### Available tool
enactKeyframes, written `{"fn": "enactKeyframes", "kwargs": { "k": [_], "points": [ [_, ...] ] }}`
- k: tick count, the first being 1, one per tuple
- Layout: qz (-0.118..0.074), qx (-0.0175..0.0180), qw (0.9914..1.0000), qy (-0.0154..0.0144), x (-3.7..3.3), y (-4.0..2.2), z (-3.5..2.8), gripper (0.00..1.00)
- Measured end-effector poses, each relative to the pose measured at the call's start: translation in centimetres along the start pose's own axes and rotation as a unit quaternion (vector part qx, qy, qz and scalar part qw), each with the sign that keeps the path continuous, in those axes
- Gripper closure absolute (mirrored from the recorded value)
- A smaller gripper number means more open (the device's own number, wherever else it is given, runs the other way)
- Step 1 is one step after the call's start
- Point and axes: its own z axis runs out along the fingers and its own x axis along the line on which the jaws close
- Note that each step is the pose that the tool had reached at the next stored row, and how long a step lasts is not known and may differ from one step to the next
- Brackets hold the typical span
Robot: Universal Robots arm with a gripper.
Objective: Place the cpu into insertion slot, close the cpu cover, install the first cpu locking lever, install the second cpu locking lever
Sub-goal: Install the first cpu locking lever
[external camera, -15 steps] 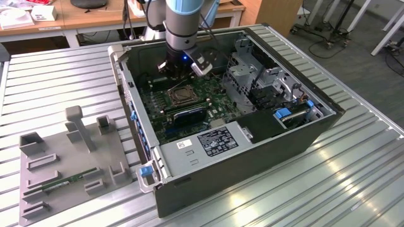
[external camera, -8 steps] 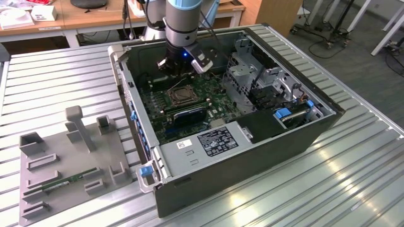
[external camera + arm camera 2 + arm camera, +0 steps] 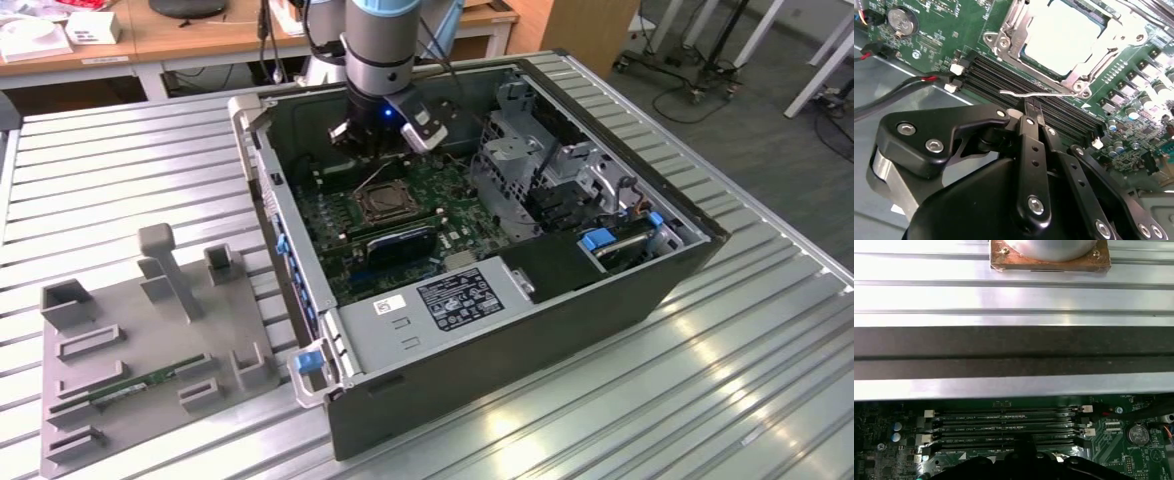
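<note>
Already your cpu [image 3: 1059, 37] sits in the insertion slot [image 3: 379, 203], with the cpu cover [image 3: 1010, 30] down over it. Tool [image 3: 1030, 105] fingers are together, tips at one locking lever [image 3: 1046, 93]. Can't tell whether either lever is latched.

A silver-grey arm [image 3: 380, 50] is seen in the exterior view, capped by a light-blue band [image 3: 396, 10]. A small blue light [image 3: 388, 112] is lit at its wrist, beside a pale boxy module [image 3: 424, 130]. In the second wrist view the gripper [image 3: 1029, 106] is shown in matte black, built of flat jointed links, each pivot pinned by a silvery socket-head screw [image 3: 1036, 205], with a bright metal cylinder [image 3: 876, 172] tucked behind.
</note>
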Motion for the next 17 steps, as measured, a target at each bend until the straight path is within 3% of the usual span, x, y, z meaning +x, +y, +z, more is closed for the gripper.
{"fn": "enactKeyframes", "kwargs": {
  "k": [8, 17],
  "points": [
    [-0.001, -0.0003, 0.99998, -0.0059, 1.81, -0.06, -0.08, 0.89],
    [-0.002, -0.0013, 0.99997, -0.0075, 2.25, -0.04, -0.18, 0.89]
  ]
}}
